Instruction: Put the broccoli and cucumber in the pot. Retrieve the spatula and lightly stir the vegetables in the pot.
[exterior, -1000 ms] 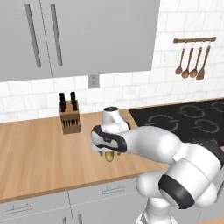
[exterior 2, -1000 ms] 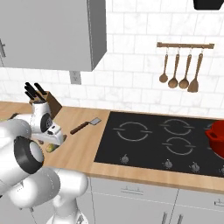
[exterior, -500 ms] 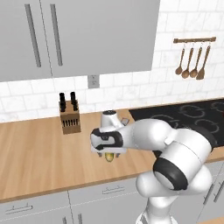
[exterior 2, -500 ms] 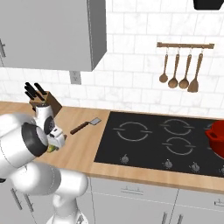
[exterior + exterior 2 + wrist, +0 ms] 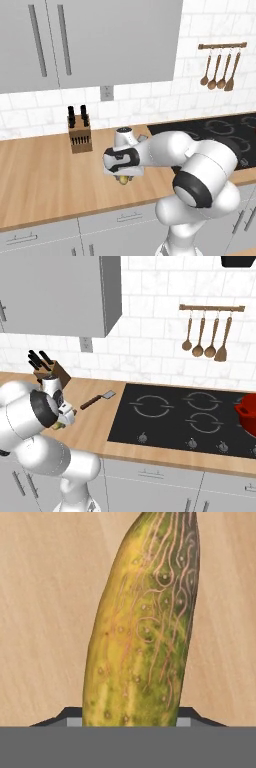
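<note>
- the claw (image 5: 123, 176) points down at the wooden surface (image 5: 45, 180). in the hand view its two dark fingertips (image 5: 67, 717) sit right against either side of the cucumber (image 5: 145, 627), which lies flat on the surface. whether they are pressing it or only flanking it cannot be told.
- in the left base view only a yellowish bit of the cucumber (image 5: 122, 179) peeks out under the hand; the arm covers the rest.
- the spatula (image 5: 98, 399) lies on the surface just left of the black cooktop (image 5: 185, 418), apart from the claw (image 5: 62, 423).
- a knife block (image 5: 79, 135) stands behind, near the wall.
- the red pot (image 5: 247, 415) sits at the far right of the cooktop, cut off by the picture edge.
- wooden utensils (image 5: 206, 338) hang on a wall rail.
</note>
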Available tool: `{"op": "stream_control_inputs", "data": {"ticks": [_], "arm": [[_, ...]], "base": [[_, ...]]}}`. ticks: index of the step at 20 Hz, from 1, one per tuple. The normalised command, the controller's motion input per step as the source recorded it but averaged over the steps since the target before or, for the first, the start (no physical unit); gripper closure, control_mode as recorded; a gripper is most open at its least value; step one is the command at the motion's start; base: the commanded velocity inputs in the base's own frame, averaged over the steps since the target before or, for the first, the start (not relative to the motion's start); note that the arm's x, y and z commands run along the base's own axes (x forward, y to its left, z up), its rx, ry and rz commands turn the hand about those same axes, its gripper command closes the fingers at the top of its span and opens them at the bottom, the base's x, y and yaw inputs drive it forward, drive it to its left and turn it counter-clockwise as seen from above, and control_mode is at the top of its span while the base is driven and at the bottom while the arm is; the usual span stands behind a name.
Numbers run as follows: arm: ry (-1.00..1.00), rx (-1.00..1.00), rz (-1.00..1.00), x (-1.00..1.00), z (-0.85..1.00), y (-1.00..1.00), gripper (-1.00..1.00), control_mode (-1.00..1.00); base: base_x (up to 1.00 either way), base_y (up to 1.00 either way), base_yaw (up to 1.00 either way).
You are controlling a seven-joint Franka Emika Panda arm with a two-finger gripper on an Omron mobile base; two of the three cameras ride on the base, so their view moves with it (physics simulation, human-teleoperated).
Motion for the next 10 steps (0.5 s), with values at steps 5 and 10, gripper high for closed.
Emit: {"op": "stream_control_inputs", "data": {"ticks": [5, 10], "arm": [[-0.02, 0.00, 0.04, -0.24, 0.13, 0.00, 1.00, -1.00], [-0.18, 0.06, 0.04, -0.82, 0.95, -0.30, 1.00, -1.00]], "base": [[0.00, 0.00, 0.00], [0.00, 0.00, 0.00]]}}
